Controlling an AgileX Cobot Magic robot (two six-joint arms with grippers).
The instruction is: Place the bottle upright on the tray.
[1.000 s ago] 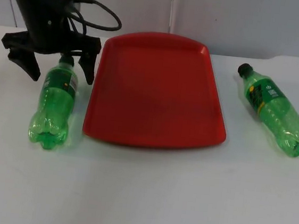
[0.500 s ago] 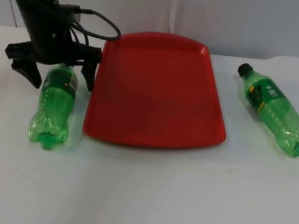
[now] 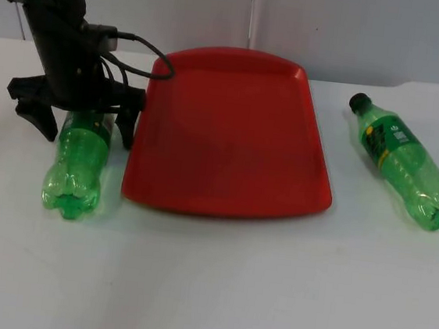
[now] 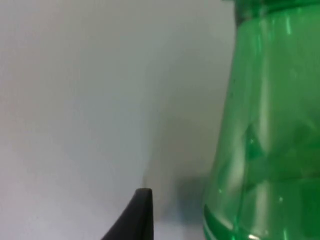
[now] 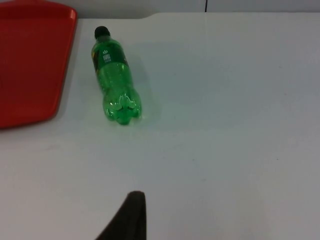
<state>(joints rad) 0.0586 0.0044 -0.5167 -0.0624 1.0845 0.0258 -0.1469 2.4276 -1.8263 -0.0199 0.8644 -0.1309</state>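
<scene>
The green plastic bottle (image 3: 76, 162) lay on its side on the white table (image 3: 207, 281), just left of the red plastic tray (image 3: 231, 126). My left gripper (image 3: 75, 122) straddled its neck end, fingers spread wide, gripping nothing. A second green bottle (image 3: 404, 163) lay right of the tray; my right arm waited.

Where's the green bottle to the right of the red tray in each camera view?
Top view: the right bottle lies on its side on the table, right of the red tray, cap toward the wall.
Right wrist view: the same bottle, beside the tray but apart from it, ahead of the waiting right gripper.
Left wrist view: that green body is the other bottle, between the open left gripper's fingers.
Shared landmark: the red tray.
</scene>
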